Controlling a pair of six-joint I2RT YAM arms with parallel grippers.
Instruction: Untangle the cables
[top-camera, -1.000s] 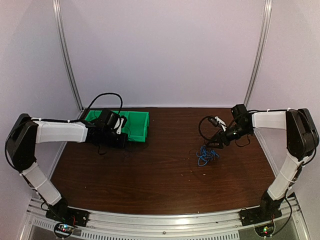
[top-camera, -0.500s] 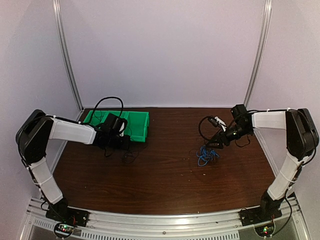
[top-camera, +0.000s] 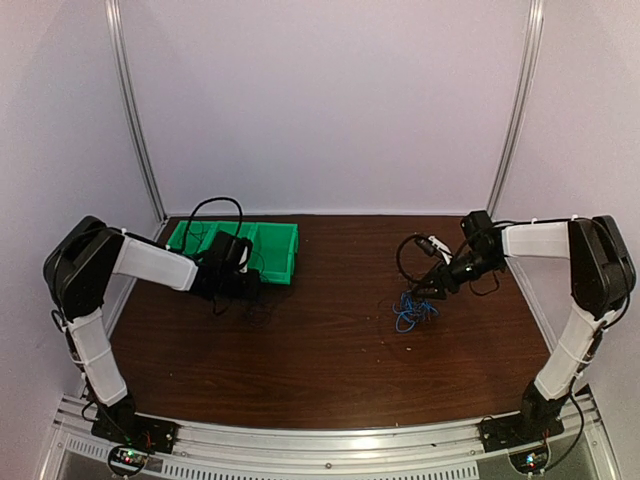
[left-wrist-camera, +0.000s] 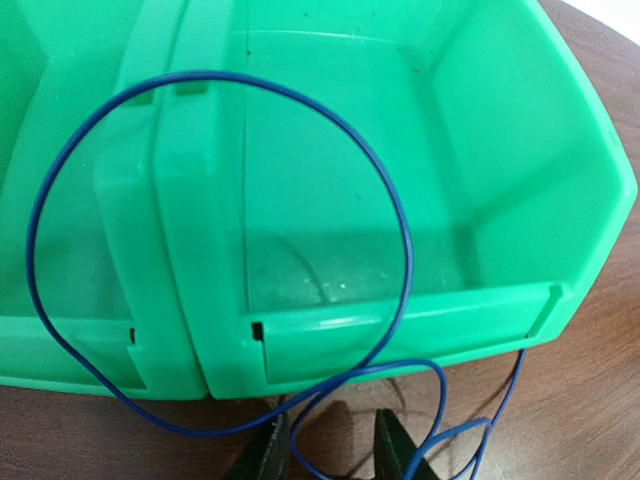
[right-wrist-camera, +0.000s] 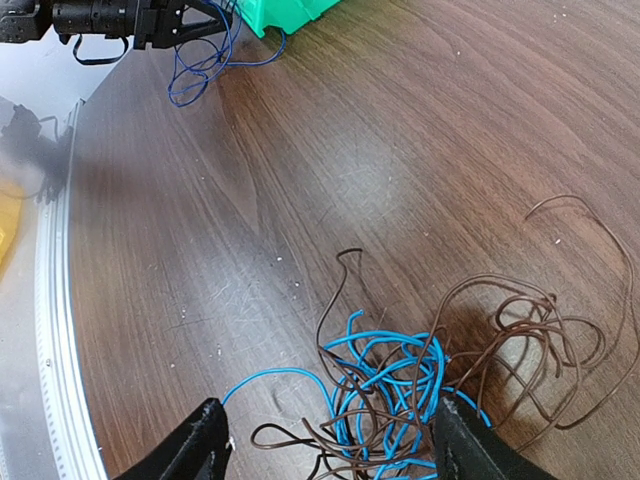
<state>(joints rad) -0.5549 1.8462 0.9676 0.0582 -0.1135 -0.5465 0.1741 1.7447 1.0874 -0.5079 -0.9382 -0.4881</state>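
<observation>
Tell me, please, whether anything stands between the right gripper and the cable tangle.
Nothing visible does. The right gripper hangs open close over the tangle of blue and dark cables, and its fingers frame the tangle on either side in the wrist view.

Tangled blue, seemingly brown cables (right-wrist-camera: 392, 392)

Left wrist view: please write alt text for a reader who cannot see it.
A thin dark blue cable makes one large loop in front of a green bin, crossing the divider between its two compartments. Its strands run down to the brown table, one passing between the left gripper's parted fingertips at the bottom edge.
</observation>
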